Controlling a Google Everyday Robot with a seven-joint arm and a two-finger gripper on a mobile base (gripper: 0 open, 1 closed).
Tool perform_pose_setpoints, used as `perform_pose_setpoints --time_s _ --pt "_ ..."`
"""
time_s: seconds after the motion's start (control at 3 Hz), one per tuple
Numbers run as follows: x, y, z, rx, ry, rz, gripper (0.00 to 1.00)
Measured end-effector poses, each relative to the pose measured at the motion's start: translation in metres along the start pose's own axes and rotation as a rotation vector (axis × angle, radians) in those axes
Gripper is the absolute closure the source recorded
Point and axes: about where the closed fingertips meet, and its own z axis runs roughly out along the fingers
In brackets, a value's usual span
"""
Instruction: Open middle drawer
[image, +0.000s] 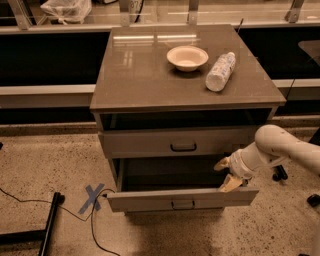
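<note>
I judge the job nearly done: the wide grey middle drawer (150, 200) stands pulled well out (interior exposed). My pale claw (226, 174) hangs at its right front corner, fingers spread, gripping nothing.

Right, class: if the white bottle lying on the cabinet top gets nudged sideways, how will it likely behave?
The bottle lies on its side on the glossy cabinet top, so it would probably roll rather than slide. It sits near the right edge, so it might drop off. The end effector is low down, by the pulled-out drawer.
</note>
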Motion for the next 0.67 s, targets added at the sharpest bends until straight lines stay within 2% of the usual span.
perform_pose_setpoints --time_s 0.33,0.67 --pt "0.014 -0.006 0.017 0.021 0.015 -0.006 0.65" --pt "0.027 -0.015 0.049 0.038 0.011 -0.016 0.89"
